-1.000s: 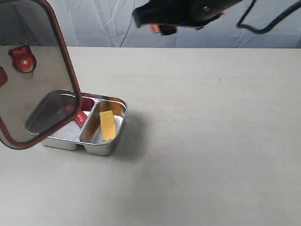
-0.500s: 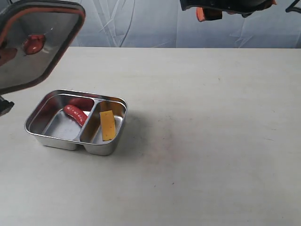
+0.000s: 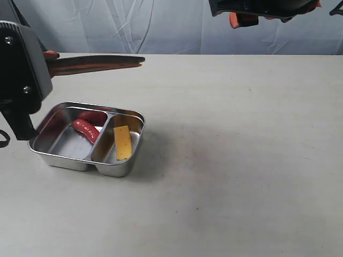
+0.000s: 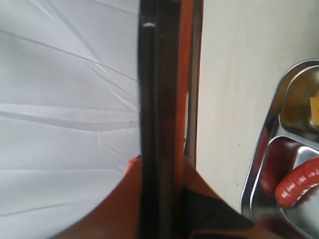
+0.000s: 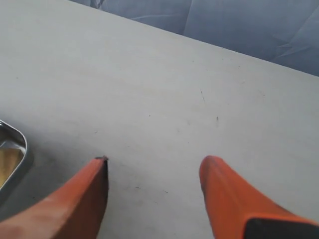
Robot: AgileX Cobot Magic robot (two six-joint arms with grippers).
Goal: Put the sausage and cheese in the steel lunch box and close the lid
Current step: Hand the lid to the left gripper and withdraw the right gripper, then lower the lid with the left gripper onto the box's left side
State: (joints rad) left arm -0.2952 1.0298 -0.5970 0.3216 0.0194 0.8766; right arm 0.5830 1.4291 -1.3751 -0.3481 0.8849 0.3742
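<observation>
Steel lunch box [image 3: 115, 170], a shiny rectangular two-compartment tray, is seen loaded but uncovered. The dark translucent orange-rimmed lid [image 3: 91, 63] is held roughly level above it, pinched by the left gripper [image 4: 162, 172]. The right gripper [image 5: 154, 162] is spread, empty and raised well apart. The yellow cheese wedge [image 3: 122, 142] and ridged red sausage [image 3: 86, 130] are lodged in separate compartments. Only lowering the lid and closing is judged left.

Pale beige table [image 3: 241, 160], matte, fills the exterior frame below the top band. Wrinkled grey-blue backdrop [image 3: 171, 27] runs across the top of the frame, meeting the table's far edge. Tiny dark speck [image 3: 196, 209] on the tabletop, lower centre; the right wrist view shows faint short scratches [image 5: 202, 95] on the same surface.
</observation>
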